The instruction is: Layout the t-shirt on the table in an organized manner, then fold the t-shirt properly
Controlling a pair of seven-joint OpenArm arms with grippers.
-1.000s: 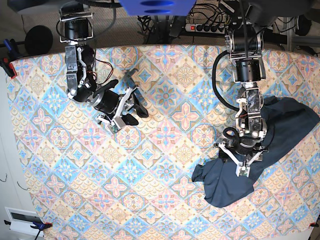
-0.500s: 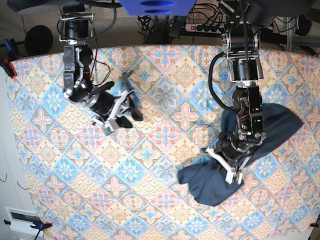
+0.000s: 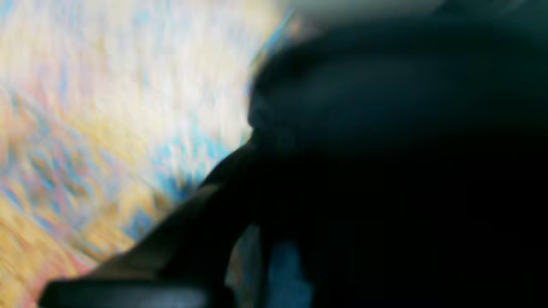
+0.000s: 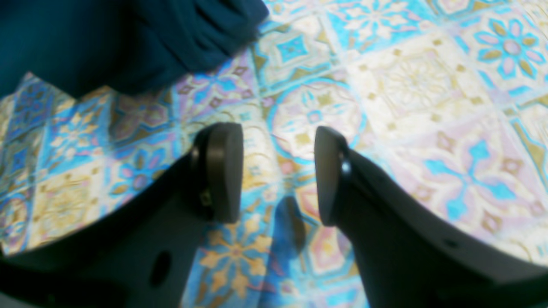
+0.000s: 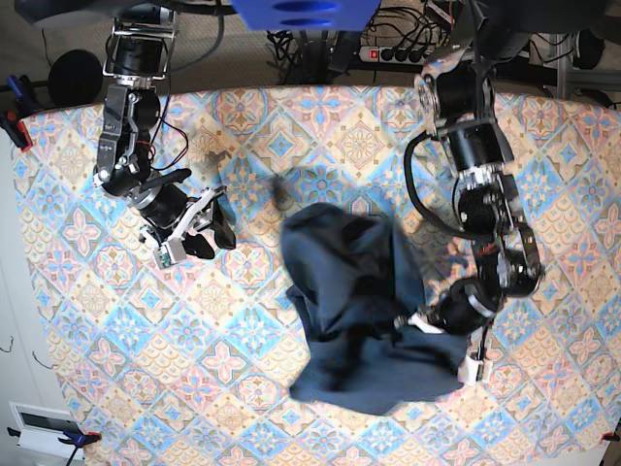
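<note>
Because the shirt must be laid flat before folding, the left hand (image 5: 464,361) is clenched on the t-shirt (image 5: 354,301), which billows in a heap at mid-surface (image 5: 87,291). Right hand (image 4: 274,171) hovers released, jaws apart, just beside the cloth's edge. Count: one shirt, two hands.

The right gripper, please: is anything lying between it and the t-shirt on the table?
Nothing visible. Only bare table cloth separates the open right gripper from the t-shirt, which the left gripper holds.
</note>
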